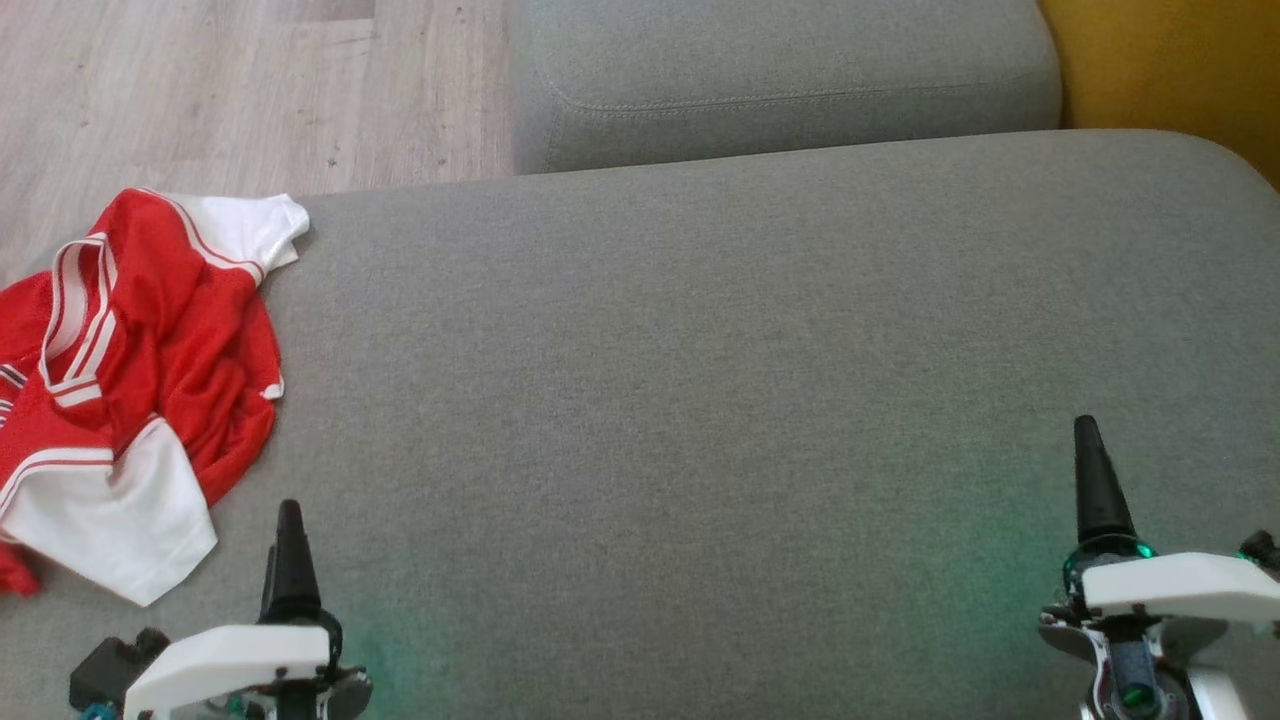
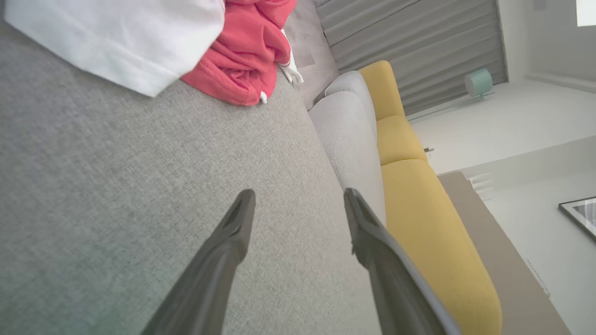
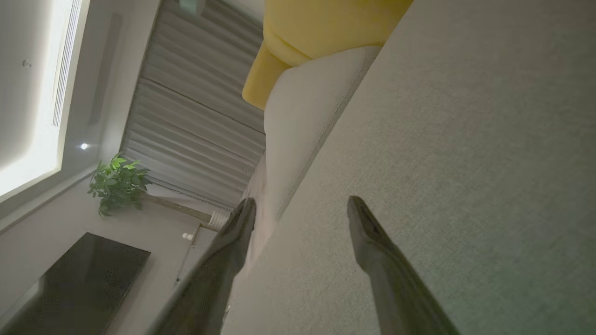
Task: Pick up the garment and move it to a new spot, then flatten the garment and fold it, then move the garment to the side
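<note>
- Right, opening step here, and nothing is lifted yet: the crumpled red-and-white striped jersey garment (image 1: pixel 140 370) lies bunched at the left edge of the broad grey woven-fabric sofa seat (image 1: pixel 700 400).
- Left pincer (image 1: pixel 290 515) hovers near the garment's white sleeve end, not touching it, fingers spread wide and holding nothing.
- Right pincer (image 1: pixel 1088 435) hangs well apart over bare cushion on the right, also spread wide and empty.
- Next move, as I read it: the left arm swings left and down onto the heap, pinches a thick fold and carries it towards the open middle of the seat.
- One risk: a thin grab could let the slippery cloth slide free.
</note>
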Controlling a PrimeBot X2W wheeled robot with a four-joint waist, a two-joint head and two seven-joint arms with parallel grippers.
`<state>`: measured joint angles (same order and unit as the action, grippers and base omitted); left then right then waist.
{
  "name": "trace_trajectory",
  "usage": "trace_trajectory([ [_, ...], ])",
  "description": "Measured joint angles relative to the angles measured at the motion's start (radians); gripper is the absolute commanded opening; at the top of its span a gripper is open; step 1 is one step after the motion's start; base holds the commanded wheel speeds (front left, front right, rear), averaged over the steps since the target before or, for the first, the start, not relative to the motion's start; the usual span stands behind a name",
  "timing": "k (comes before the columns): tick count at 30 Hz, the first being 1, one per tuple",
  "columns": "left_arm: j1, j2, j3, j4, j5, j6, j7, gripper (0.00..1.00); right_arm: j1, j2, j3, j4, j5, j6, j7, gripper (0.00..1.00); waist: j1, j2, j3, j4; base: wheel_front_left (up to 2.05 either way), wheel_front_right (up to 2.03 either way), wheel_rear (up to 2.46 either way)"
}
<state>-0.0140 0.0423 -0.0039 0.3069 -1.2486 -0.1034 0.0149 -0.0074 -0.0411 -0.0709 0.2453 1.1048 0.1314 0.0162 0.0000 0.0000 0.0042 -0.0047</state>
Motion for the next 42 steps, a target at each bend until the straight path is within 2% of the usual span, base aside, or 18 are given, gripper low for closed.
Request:
trace_trajectory([
  [20, 0.000, 0.003, -0.025, -0.018, 0.291, 0.012, -0.053, 1.00, 0.001, -0.005, 0.052, -0.006, -0.311, 0.000, -0.054, 1.00, 0.0000, 0.0000, 0.001, -0.007, 0.00, 0.00, 0.00],
  [42, 0.000, 0.036, -0.070, 0.001, 0.603, 0.012, -0.122, 1.00, 0.022, -0.011, 0.079, -0.023, -0.648, 0.000, -0.123, 1.00, 0.0000, 0.0000, -0.010, 0.000, 0.00, 0.00, 0.00],
])
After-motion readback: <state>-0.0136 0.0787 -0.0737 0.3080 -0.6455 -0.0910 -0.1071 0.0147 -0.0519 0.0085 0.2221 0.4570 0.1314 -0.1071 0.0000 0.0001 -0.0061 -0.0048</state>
